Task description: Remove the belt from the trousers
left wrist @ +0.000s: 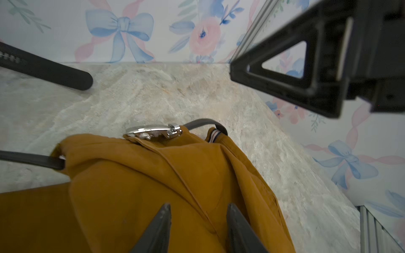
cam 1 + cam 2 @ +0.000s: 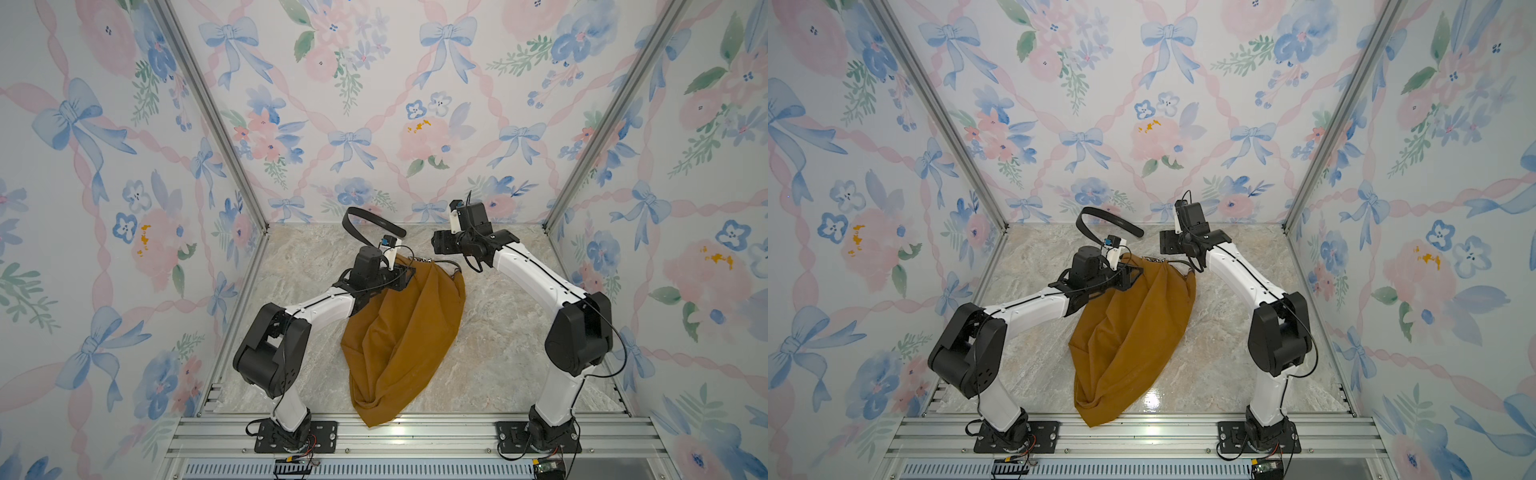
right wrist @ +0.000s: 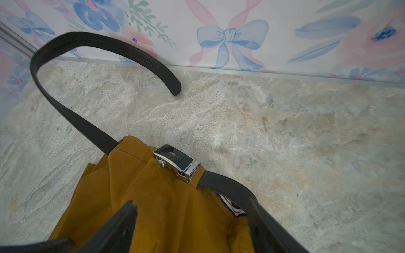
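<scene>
The mustard trousers (image 2: 403,332) (image 2: 1129,332) lie bunched mid-table, waistband toward the back wall. The black belt (image 2: 397,227) (image 2: 1125,224) is still threaded through the waistband; its free end arcs up and over behind the left wrist. In the right wrist view the belt (image 3: 72,118) leaves the cloth beside the silver buckle (image 3: 175,161), which rests on the trousers (image 3: 153,208). My left gripper (image 1: 199,206) (image 2: 407,274) hovers open over the trousers (image 1: 131,186), short of the buckle (image 1: 153,132). My right gripper (image 3: 191,201) (image 2: 436,245) stands wide open above the waistband, holding nothing.
Floral walls close in the back and both sides, with aluminium posts (image 2: 208,112) at the corners. The marble-patterned tabletop (image 2: 511,332) ends at a metal rail (image 2: 415,432) in front. The right gripper's black frame (image 1: 285,65) hangs close to the left wrist camera.
</scene>
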You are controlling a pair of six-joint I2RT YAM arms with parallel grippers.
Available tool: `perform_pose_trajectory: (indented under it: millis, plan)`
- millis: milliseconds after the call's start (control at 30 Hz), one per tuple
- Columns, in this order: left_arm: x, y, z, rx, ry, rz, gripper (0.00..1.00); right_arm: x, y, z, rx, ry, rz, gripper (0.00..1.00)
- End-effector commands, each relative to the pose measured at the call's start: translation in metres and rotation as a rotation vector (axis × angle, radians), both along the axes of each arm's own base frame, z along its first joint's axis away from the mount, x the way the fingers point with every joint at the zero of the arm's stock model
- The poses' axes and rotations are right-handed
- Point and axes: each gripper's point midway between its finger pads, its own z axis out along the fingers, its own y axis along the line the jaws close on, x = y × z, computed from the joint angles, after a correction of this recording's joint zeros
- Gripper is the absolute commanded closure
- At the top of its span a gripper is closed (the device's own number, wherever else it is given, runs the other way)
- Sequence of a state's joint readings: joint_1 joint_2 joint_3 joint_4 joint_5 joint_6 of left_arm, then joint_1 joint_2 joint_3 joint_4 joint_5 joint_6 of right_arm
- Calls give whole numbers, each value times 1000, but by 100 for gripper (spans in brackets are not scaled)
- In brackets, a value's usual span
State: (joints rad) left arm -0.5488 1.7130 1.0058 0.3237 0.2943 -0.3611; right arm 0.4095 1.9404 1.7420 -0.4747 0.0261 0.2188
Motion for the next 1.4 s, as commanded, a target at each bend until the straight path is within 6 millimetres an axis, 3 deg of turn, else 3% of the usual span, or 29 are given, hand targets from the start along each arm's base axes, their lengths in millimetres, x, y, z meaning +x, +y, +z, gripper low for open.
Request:
perform_pose_trajectory:
  millis: [0,133,233,433,567,667,767,867,933,1067,1167,1267,1367]
  plan:
    - [-21,4,-52,141,39,4,54,4,3,-34,-38,127,40,16]
    - [-43,15,-104,210,147,9,55,-2,18,-80,-100,227,126,13]
    - [-54,23,-128,232,221,23,57,-10,20,-110,-175,292,169,11]
    - [-60,28,-150,263,270,34,57,-34,29,-161,-220,421,243,6]
    - [-56,24,-148,254,269,33,57,-49,41,-187,-256,484,325,9]
    - [-49,19,-139,238,249,33,57,-50,40,-207,-276,519,334,30]
    - [-41,16,-121,222,203,39,58,-44,32,-208,-327,490,317,70]
    - [-32,17,-93,200,134,47,58,-29,20,-181,-360,388,269,94]
    - [-26,20,-72,179,87,57,59,-16,13,-145,-346,289,220,100]
    - [-8,28,-23,117,-5,97,60,0,-2,-52,-243,25,128,100]
    - [5,28,13,52,-54,103,59,-2,-8,8,-179,-147,107,100]
    - [17,20,45,-4,-97,88,58,-13,-6,48,-142,-273,116,100]
    - [27,12,77,-13,-191,61,53,-25,-2,74,-130,-383,146,100]
